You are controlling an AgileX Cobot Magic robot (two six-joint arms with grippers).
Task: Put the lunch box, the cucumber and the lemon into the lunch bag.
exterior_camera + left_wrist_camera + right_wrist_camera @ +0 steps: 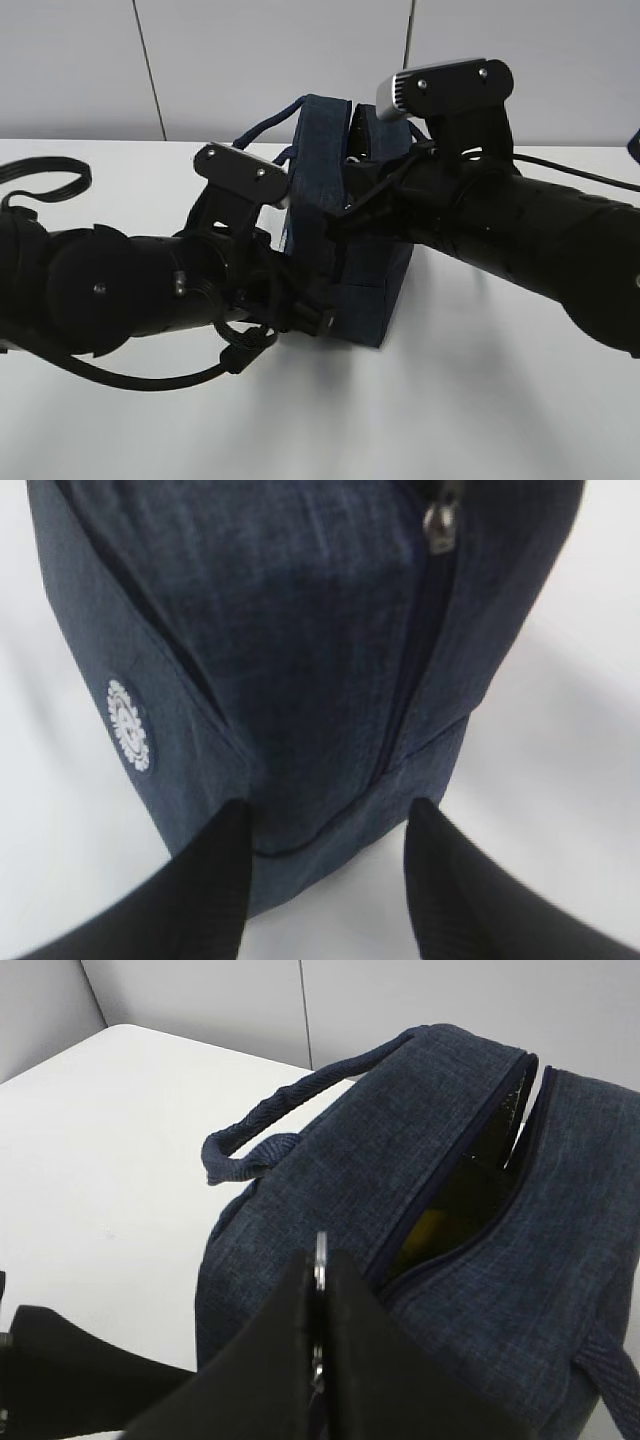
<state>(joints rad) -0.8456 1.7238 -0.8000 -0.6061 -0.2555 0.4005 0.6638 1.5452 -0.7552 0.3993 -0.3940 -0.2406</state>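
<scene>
Exterior view: lunch bag (345,250) sits mid tabletop (450,400), near the back wall, both arms closing on it. Left gripper (300,300) is at the bag's left end; right gripper (350,215) is at its top. Jaws hard to read from here.

Left wrist view: 2 black fingers (215,890) straddle the bag's end corner, jaws apart, pads not yet against the fabric on either side. Zipper pull (440,525) at top, white round logo (128,725) on the side panel.

Right wrist view: right gripper (322,1350) clenched on the silver ring pull (321,1250). Zipper partly open, something yellow (430,1225) visible inside; could be the lemon, can't confirm. 1 loop handle (270,1125) lies to the left.
</scene>
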